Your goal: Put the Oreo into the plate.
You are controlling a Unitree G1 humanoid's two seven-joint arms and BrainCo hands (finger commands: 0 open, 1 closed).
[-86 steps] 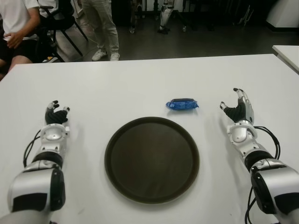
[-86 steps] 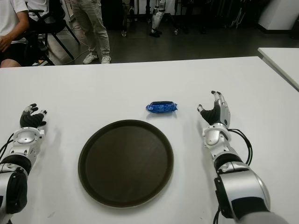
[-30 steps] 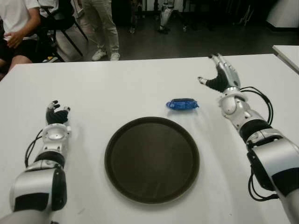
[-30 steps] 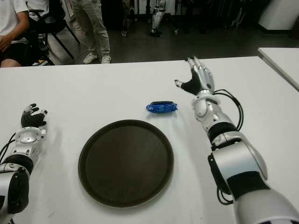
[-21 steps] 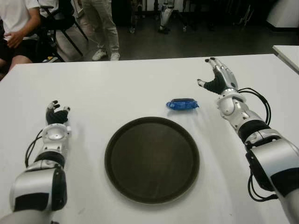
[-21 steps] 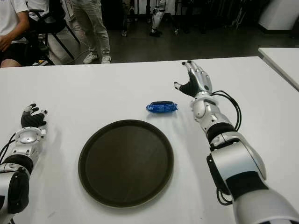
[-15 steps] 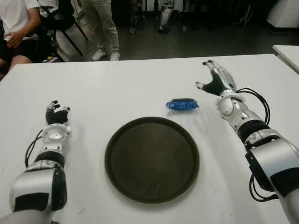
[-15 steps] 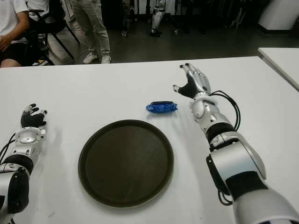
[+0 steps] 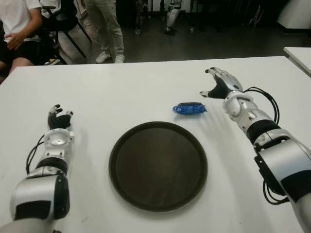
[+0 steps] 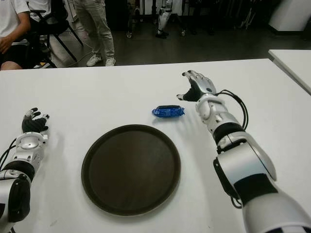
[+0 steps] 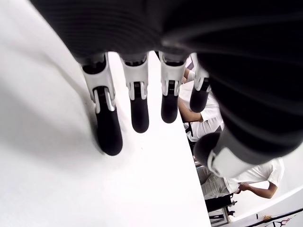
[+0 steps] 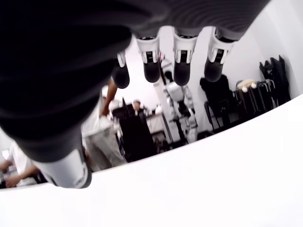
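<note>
Overshoot is worrying me: right hand [image 9: 219, 85], fingers spread and empty, upper right of the blue Oreo pack [image 9: 189, 108], is risking knocking it away from the dark round plate [image 9: 158, 166] at centre, while the left hand [image 9: 58, 120], fingers loosely open, is idling at left.

The Oreo [image 9: 189, 108] is a small pack in a shiny blue wrapper, lying flat on the white desk [image 9: 126, 92] with its long side running left to right. It sits a little right of the scene's middle, just beyond the far right rim of the plate and apart from it. The plate [image 9: 158, 165] is a round, dark brown dish with a low raised rim, resting flat on the desk at the near middle. Nothing lies in it.
</note>
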